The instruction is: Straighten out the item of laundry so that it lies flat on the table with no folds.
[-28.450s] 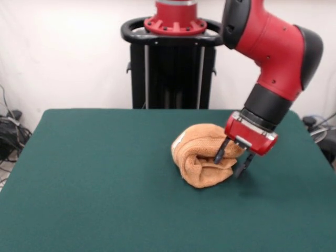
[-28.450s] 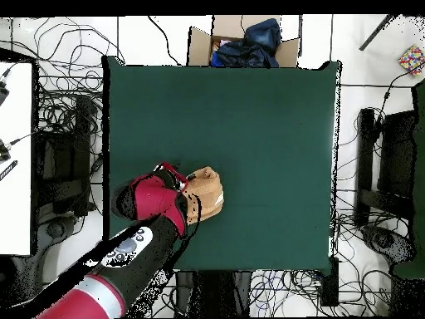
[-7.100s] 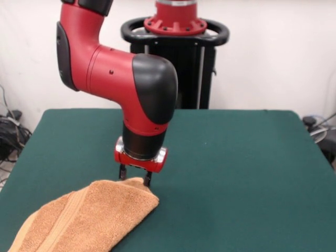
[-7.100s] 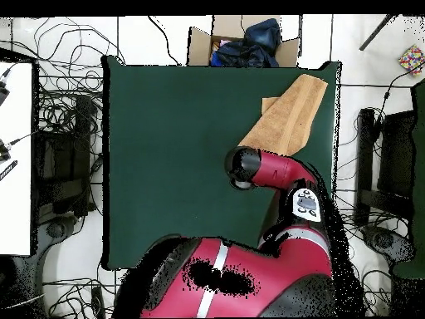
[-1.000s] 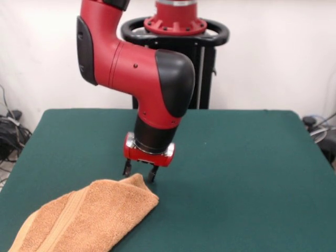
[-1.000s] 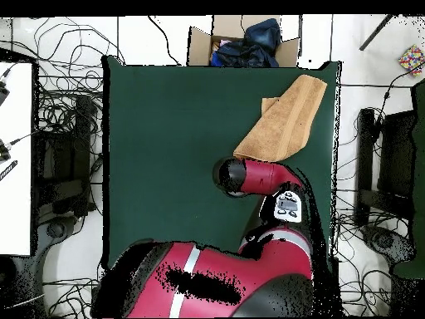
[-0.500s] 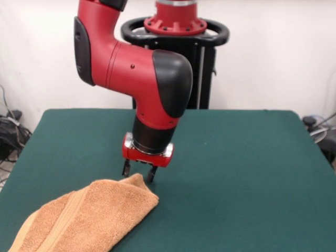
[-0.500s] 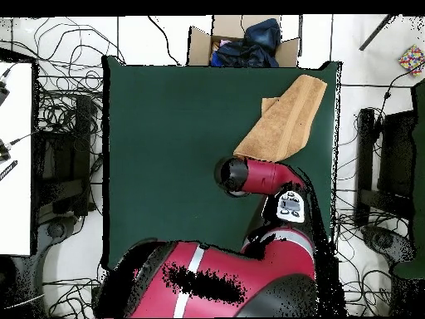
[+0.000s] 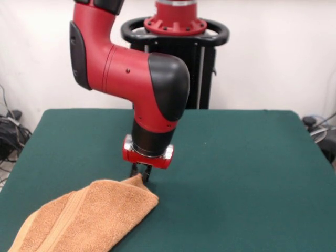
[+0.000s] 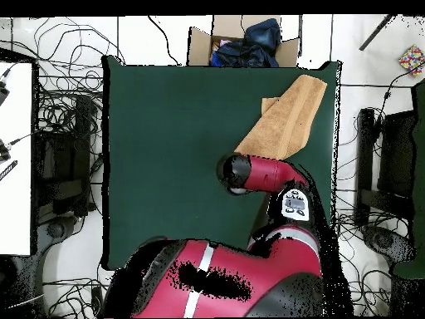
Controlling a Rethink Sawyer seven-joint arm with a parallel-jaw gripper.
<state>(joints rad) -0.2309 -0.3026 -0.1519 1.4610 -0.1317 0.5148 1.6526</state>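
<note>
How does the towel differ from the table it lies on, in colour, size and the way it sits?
Colour: the towel is orange-tan terry with a woven band, the table dark green felt. Size: the towel covers only one corner region of the table, which is far larger. Pose: the towel lies folded and askew to the table's straight edges. State: the gripper is closing on the towel's corner, while nothing grips the table. Both have soft, matte surfaces.
</note>
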